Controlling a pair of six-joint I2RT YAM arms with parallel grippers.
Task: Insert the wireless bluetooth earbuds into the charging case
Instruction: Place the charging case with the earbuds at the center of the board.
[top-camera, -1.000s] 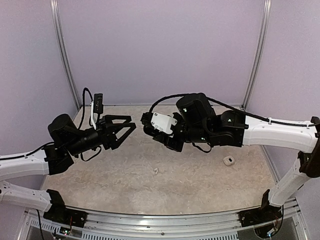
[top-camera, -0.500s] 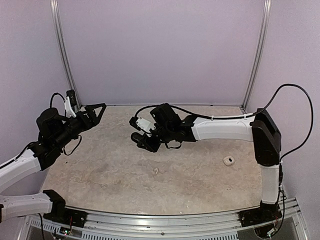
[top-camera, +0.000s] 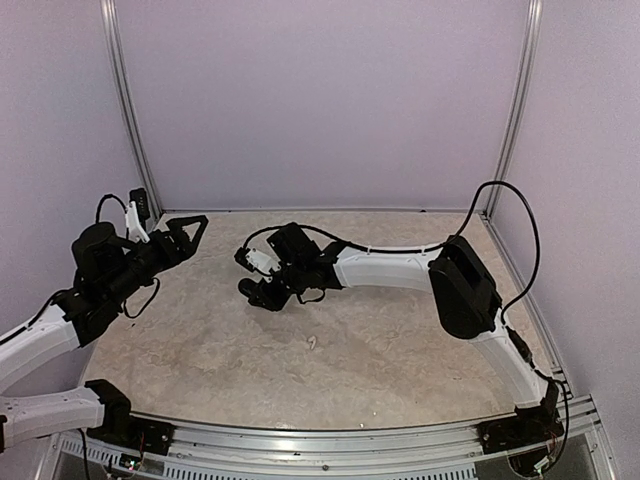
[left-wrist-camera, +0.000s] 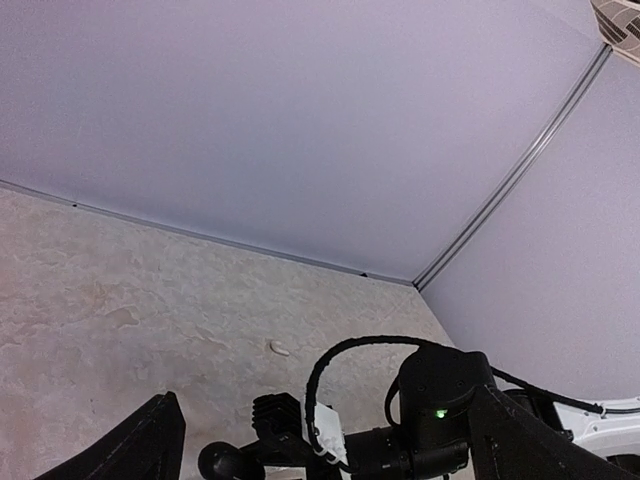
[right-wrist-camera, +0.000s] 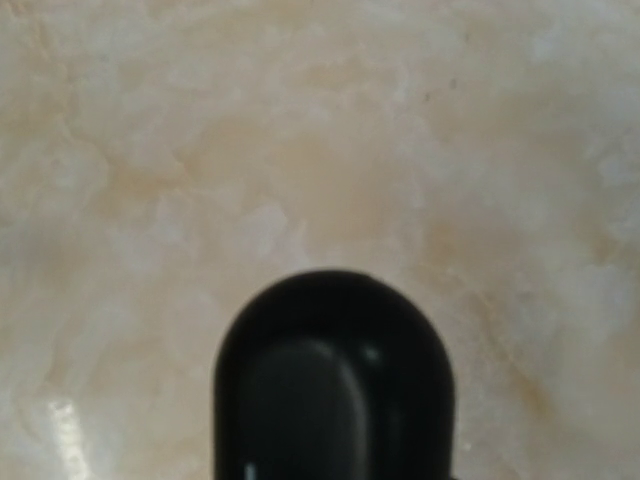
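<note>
left gripper (top-camera: 187, 226) raised at far left, jaws spread wide. right gripper (top-camera: 260, 293) low over beige mottled desk (top-camera: 400, 352); its closure cannot be told. tiny white plastic earbud (top-camera: 312, 343) lies on the desk nearer, apart.

Two claws — left claw (top-camera: 195, 234), right claw (top-camera: 258, 290) — one white earbud (top-camera: 311, 343), one table (top-camera: 400, 355)

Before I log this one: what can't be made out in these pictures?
- Right gripper: closure cannot be told, the fingers are unclear. In the top view its own wrist covers the fingers.
- Black rounded shape: in the right wrist view it is blurred and cut off by the bottom edge. Finger or case, cannot tell.
- White speck: in the top view it is too small to call an earbud.
- Charging case: not identifiable in any view.
</note>
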